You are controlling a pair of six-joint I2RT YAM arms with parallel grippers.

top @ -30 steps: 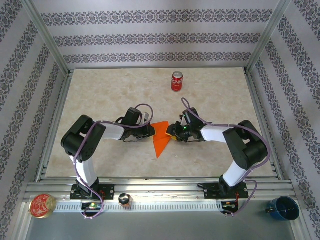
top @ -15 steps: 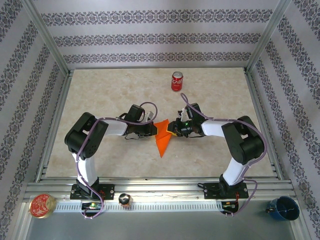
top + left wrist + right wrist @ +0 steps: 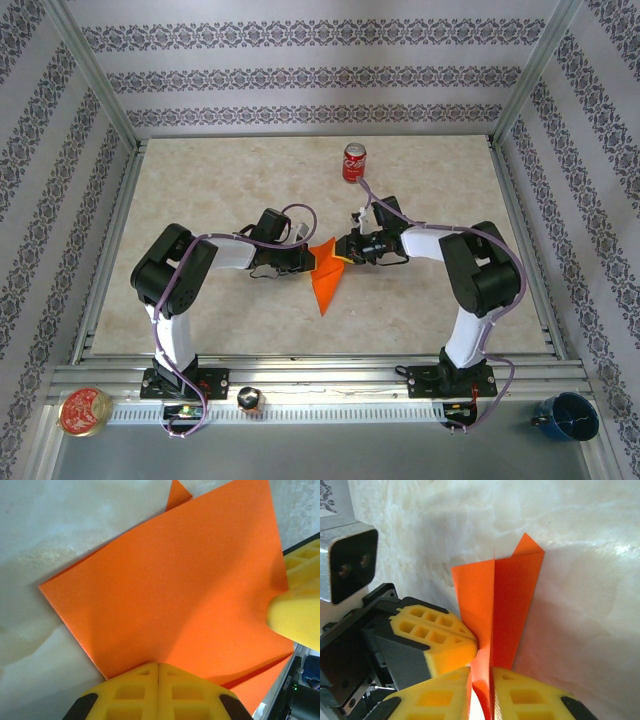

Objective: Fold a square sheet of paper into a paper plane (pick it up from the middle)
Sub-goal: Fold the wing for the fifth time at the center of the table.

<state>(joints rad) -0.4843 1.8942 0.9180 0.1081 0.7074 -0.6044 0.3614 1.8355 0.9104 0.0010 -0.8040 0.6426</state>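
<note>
A red soda can [image 3: 354,162] stands upright far back on the table [image 3: 220,190], well apart from the arms; a blue cup [image 3: 567,416] and round tin [image 3: 84,411] sit on the near ledge, contents unclear. Mid-table the orange paper plane [image 3: 326,280] points toward the bases, the left gripper [image 3: 306,258] and right gripper [image 3: 343,252] both clamped on its far end

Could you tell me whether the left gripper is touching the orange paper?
Touching. In the left wrist view, the left gripper is shut on the edge of the orange paper, with no gap between them.
</note>
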